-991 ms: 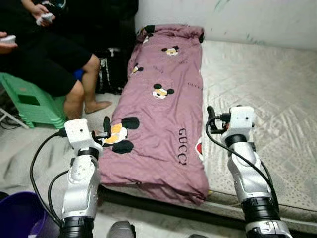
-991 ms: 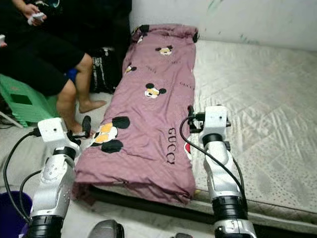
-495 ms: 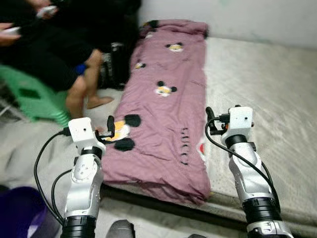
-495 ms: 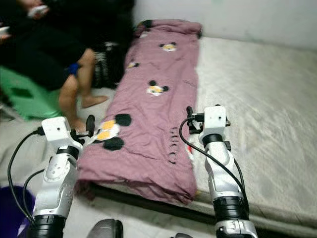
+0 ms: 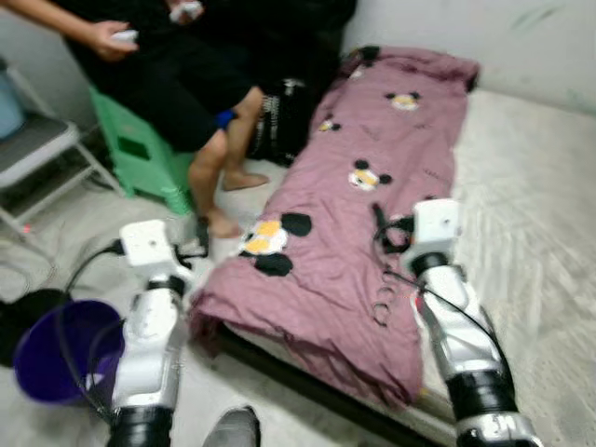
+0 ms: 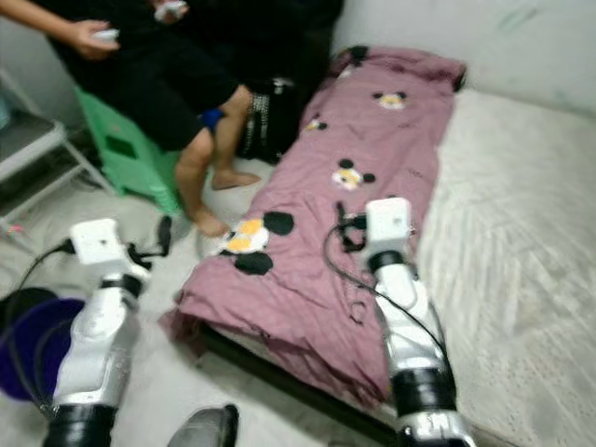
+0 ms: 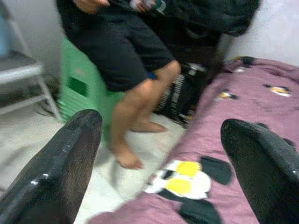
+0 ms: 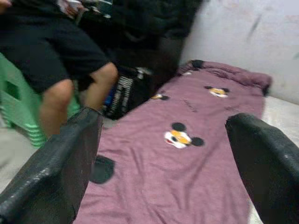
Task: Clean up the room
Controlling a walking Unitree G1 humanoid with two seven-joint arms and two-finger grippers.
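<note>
A pink-purple quilt (image 5: pixel 372 186) printed with cartoon mice lies folded lengthwise along the left side of a grey mattress (image 5: pixel 540 205). Its near end hangs over the mattress edge. My left gripper (image 5: pixel 201 231) is held out over the floor just left of the quilt's near corner, open, with nothing between its fingers (image 7: pixel 60 163). My right gripper (image 5: pixel 378 220) hovers above the quilt's middle, also open and empty, and its fingers (image 8: pixel 266 158) frame the mouse prints. Neither gripper touches the quilt.
A person sits on a green stool (image 5: pixel 140 154) to the left, bare feet on the floor beside the mattress. A black bag (image 5: pixel 279 116) leans by the wall. A purple bucket (image 5: pixel 60 349) stands near my left side, with a grey chair (image 5: pixel 37 149) farther left.
The camera has swung left, bringing the bucket, the chair and more floor into view. Both arms keep the same raised pose, and the right gripper now sits over the quilt.
</note>
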